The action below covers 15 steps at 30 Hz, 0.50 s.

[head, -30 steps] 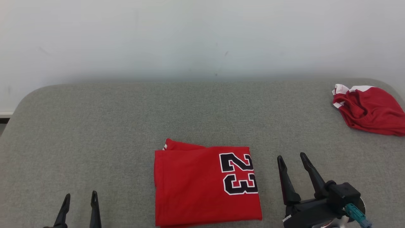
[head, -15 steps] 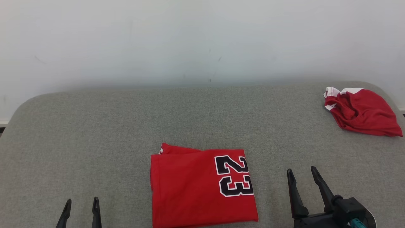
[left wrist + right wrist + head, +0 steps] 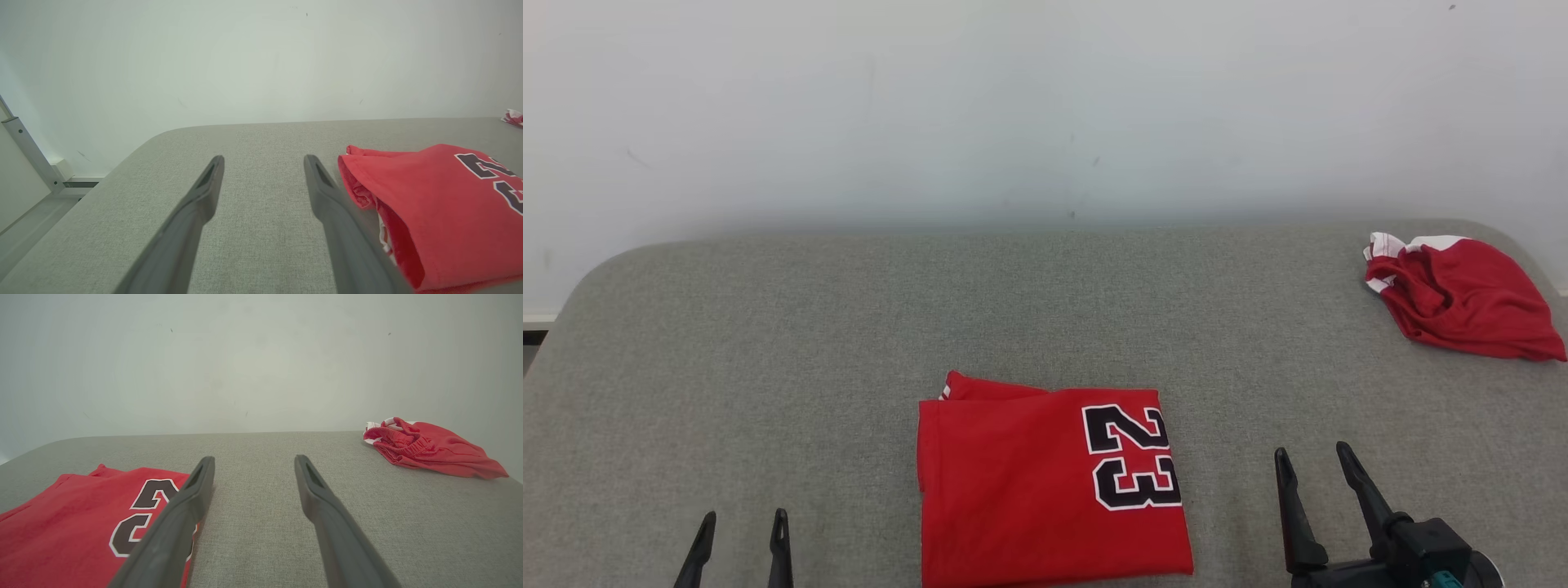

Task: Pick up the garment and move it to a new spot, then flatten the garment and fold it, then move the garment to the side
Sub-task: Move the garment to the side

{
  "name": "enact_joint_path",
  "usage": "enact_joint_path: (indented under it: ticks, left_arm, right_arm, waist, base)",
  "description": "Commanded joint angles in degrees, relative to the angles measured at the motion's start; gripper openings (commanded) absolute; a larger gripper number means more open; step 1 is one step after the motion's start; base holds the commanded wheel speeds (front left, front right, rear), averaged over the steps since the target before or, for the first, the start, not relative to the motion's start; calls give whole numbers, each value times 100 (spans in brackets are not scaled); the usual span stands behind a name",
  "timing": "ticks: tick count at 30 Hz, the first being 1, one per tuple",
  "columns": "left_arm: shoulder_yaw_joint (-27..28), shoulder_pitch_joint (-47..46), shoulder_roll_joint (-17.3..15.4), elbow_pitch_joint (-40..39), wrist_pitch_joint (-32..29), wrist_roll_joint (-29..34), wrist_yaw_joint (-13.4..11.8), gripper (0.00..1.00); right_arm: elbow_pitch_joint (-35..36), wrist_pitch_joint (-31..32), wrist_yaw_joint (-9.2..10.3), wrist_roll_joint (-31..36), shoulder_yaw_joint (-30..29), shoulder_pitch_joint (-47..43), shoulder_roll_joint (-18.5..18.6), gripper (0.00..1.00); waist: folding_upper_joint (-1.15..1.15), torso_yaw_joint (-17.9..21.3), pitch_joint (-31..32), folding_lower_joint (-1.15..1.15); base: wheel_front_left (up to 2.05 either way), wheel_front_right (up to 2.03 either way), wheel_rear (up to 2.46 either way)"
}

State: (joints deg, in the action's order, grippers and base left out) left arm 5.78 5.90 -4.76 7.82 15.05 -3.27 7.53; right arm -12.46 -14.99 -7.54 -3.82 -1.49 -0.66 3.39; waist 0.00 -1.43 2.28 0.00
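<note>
Retreating, my right gripper (image 3: 1312, 449) has drawn back; the folded garment (image 3: 1045, 490) lies between it and my left gripper (image 3: 745, 514). Both stand wide open, empty. Dragging one edge sideways could undo the fold.

Jersey (image 3: 1029, 490) lies centre-front on the table (image 3: 768, 343), shorts (image 3: 1462, 306) far right.

From above the near edge, the head camera looks forward and down across the grey desk (image 3: 768, 327) toward the white wall (image 3: 1045, 98). Both wrist cameras sit low over the desk, facing that wall. All three views share the folded red jersey (image 3: 1029, 490).
</note>
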Motion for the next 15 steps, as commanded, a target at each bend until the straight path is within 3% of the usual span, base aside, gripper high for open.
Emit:
enact_joint_path:
  ticks: [1, 15]
  left_arm:
    - [0, 76, -43, -50, 16, -28, -9, 100]
    - [7, 115, -93, -241, 16, 6, -9, 100]
  right_arm:
    - [-9, -23, 16, 29, -8, -52, -24, 100]
    - [-23, -23, 16, 87, -51, -52, -43, 100]
  waist:
    - [0, 6, 3, 0]
    - [0, 16, 11, 0]
  base:
    - [0, 0, 0]
    - [0, 0, 0]
